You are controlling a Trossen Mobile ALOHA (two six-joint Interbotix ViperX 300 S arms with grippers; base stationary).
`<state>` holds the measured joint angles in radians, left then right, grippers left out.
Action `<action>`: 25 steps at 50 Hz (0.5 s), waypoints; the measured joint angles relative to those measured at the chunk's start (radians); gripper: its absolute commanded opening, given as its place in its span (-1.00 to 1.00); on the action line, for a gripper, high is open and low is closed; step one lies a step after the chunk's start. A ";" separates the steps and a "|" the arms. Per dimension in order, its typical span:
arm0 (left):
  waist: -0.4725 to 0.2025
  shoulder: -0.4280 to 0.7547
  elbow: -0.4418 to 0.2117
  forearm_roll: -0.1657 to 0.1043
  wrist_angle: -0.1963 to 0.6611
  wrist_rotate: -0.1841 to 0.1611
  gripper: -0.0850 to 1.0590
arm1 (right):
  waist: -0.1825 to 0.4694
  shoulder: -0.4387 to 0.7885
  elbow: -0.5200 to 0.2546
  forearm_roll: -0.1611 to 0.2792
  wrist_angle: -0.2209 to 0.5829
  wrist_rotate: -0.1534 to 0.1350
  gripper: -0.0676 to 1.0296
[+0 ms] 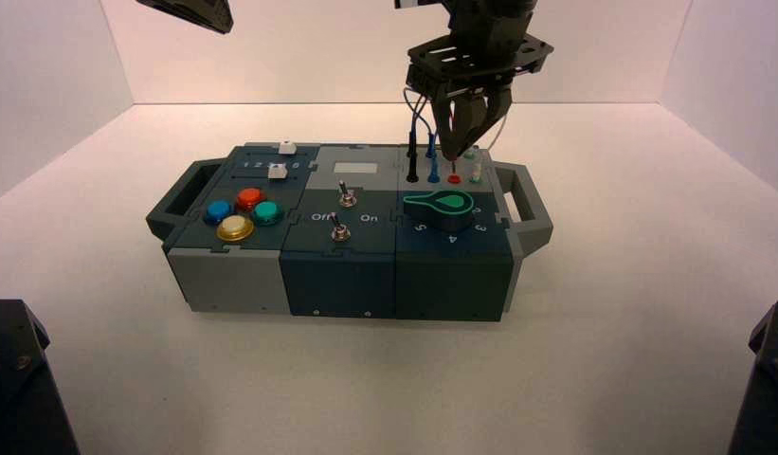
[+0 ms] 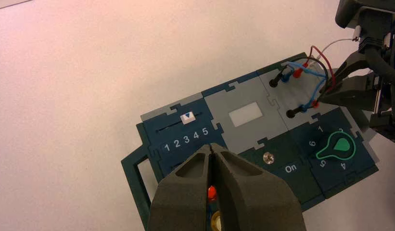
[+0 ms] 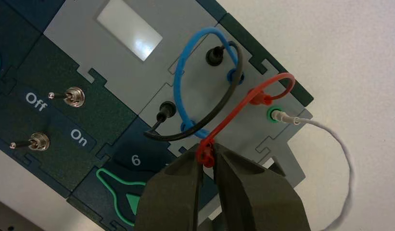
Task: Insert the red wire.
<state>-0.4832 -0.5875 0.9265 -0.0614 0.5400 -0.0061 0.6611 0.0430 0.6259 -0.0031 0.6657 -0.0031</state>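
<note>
A: In the high view, where do we see the tools?
B: We have the right tool (image 1: pixel 458 152) at upper right, over the wire sockets of the box (image 1: pixel 352 232) on the desk (image 1: pixel 356 398). We see the left tool (image 1: pixel 222 27) at the upper left edge.
A: And the red wire (image 1: pixel 453 168)?
B: We see a bit of it right below the right tool, at the near red socket (image 1: pixel 454 179).

A: Now our left wrist view?
B: We find the left tool narrow at bottom centre, its tips together and gripping nothing. At upper right, we see the red wire arching from a far plug towards the right tool.

A: And our right wrist view?
B: There, at lower centre, we see the right tool pinching the red wire's near plug (image 3: pixel 208 155). We see its other plug (image 3: pixel 260 97) in a socket right of centre, beside the white wire (image 3: pixel 347 168).
A: Is the pinched plug fully seated?
B: We cannot tell; the tips cover its end. We do see the blue wire (image 3: pixel 178 79) and black wire (image 3: pixel 224 103) looping just beside it.
</note>
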 measured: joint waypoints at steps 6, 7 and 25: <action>0.000 0.002 0.000 0.000 0.000 0.000 -0.91 | 0.002 0.006 -0.002 0.000 0.002 0.000 -0.92; 0.002 0.000 0.000 0.002 0.000 0.000 -0.91 | 0.002 0.006 -0.002 0.000 0.000 0.000 -0.92; 0.000 0.000 0.000 0.000 0.000 0.000 -0.91 | 0.002 0.028 -0.006 0.000 0.002 0.000 -0.92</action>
<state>-0.4832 -0.5875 0.9265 -0.0614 0.5400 -0.0061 0.6627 0.0706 0.6197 -0.0031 0.6673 -0.0031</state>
